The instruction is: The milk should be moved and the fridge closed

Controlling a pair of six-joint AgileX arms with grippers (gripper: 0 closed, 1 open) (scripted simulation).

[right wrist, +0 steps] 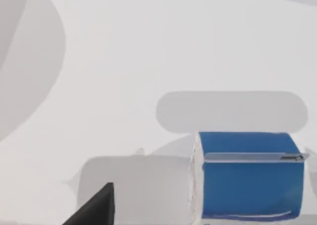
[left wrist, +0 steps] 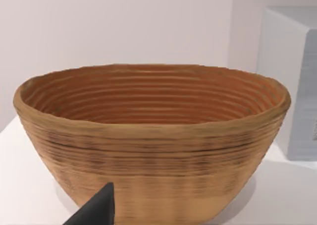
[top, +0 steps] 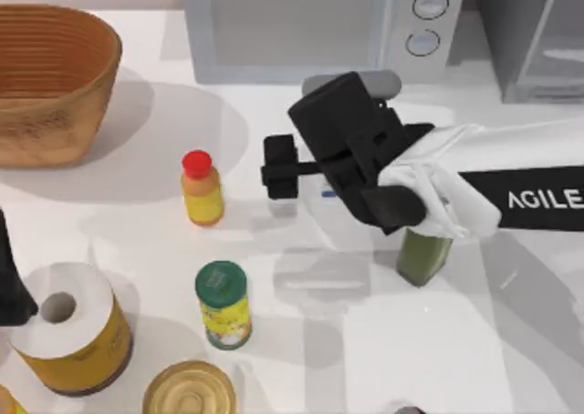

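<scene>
Listing hidden parts: right arm (top: 429, 181) covers most of the milk in the top view, leaving a small blue sliver (top: 328, 193) under the wrist; fridge (top: 538, 40) is cut off at the top right corner, with grey frame and pale panel visible
Milk: in the right wrist view, blue top (right wrist: 250, 173) with a grey strip across it, standing on the white table (right wrist: 124, 61); front lettering not in sight
Writing: "AGILE" on the right arm's black sleeve, cut by the frame edge; green-capped jar (top: 224, 305) has a yellow label too small to read
Right gripper (top: 281, 168): over mid table, near the red-capped bottle (top: 202, 189) and in front of the microwave (top: 319, 22); one dark fingertip (right wrist: 96, 205) beside the milk, apart from it; finger spread cannot be told
Left gripper: one dark fingertip (left wrist: 99, 207) before the basket (left wrist: 148, 150); spread cannot be told
Partly hidden: green bottle (top: 422, 254) under the right arm's white cover
</scene>
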